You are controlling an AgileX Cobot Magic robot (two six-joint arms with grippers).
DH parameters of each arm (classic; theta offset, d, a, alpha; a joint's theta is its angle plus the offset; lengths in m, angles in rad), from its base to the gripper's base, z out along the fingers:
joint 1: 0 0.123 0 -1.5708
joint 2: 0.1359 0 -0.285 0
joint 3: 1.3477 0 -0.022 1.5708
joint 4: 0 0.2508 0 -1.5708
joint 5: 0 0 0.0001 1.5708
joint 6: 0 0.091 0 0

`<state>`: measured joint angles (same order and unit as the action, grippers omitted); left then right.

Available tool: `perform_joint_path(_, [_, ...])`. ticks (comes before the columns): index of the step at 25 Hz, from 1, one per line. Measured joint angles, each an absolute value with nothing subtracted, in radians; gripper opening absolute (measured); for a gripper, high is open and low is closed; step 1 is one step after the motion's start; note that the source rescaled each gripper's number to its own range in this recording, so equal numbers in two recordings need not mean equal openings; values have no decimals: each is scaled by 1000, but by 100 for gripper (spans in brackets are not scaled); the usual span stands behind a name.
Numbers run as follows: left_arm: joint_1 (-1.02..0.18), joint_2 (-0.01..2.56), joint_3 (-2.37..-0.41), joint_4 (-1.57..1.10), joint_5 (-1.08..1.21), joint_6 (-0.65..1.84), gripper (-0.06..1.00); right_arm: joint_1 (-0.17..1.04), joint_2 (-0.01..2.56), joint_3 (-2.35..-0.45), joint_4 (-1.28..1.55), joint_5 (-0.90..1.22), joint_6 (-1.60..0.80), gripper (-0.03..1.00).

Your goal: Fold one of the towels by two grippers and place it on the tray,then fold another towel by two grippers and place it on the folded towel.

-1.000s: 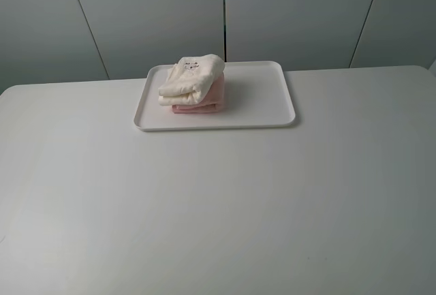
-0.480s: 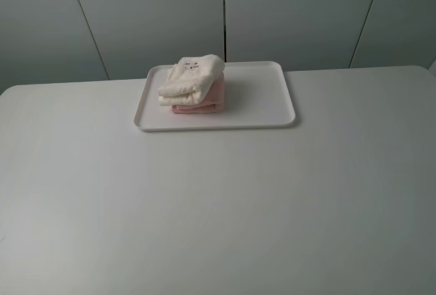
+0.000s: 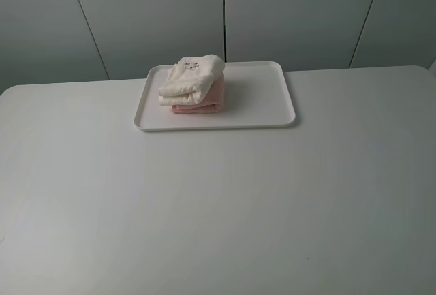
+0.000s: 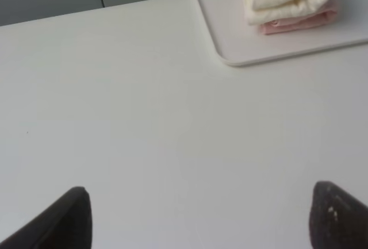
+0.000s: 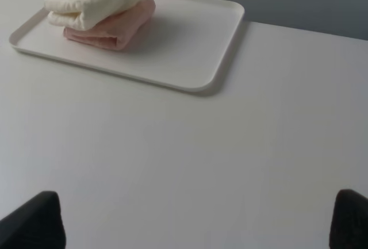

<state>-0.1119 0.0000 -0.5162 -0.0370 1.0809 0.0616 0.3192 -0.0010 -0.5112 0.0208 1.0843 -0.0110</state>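
Folded cream towel (image 3: 193, 79) stacked on folded pink towel (image 3: 204, 101) toward the left of the tray (image 3: 262, 97), both soft, light, floppy, probably best pinched at folded edges; left tool (image 4: 195, 217) and right tool (image 5: 195, 220) spread wide, empty, well back over the tabletop (image 3: 218, 199).

On a white table (image 3: 218, 206), a flat white tray (image 3: 262, 97) sits toward the far edge, and on its left part a folded cream towel (image 3: 191, 78) lies on top of a folded pink towel (image 3: 204, 104), before grey wall panels (image 3: 293, 16)
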Motion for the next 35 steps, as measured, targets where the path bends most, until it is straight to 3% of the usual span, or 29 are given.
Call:
perform_joint_path(13, [-82, 0, -516, -63, 1081, 53, 97, 315, -1, -511, 40, 1088, -15, 100])
perform_joint_path(16, [-22, 0, -516, -65, 1081, 53, 97, 261, -1, -511, 40, 1088, -20, 100])
perform_joint_path(23, [54, 0, -516, -69, 1081, 52, 97, -10, -1, -511, 40, 1088, -23, 100])
perform_joint_path(35, [57, 0, -516, -69, 1081, 52, 97, -25, -1, -511, 44, 1088, -18, 100])
